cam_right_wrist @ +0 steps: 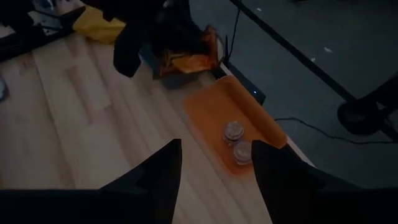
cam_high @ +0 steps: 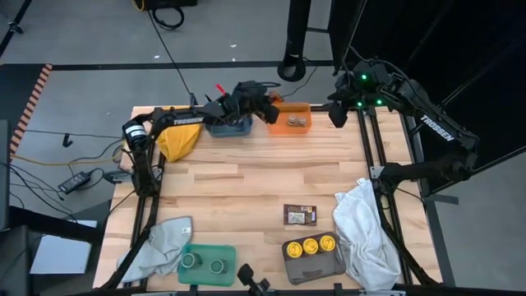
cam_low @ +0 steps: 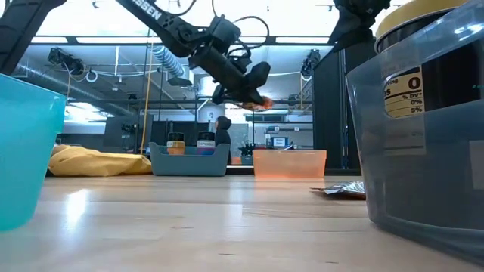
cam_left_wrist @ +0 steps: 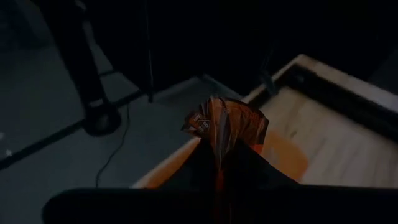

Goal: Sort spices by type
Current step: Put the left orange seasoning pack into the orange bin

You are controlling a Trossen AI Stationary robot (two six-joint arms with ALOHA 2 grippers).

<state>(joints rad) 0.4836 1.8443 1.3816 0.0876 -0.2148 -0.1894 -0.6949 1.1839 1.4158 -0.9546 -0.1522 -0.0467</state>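
One orange packet pinched in my shut left gripper, hanging above the orange bin's far-left corner; right gripper idle, half open.

Left gripper fingertips buried in the crumpled orange packet; packet print too small to read. Grey bin cut off by the low view's right edge. Teal bin cut by its left edge. Jars in orange tray: labels unreadable.

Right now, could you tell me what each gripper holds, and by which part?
The left gripper pinches a crinkled orange foil packet by one end; the right gripper is open and holds nothing.
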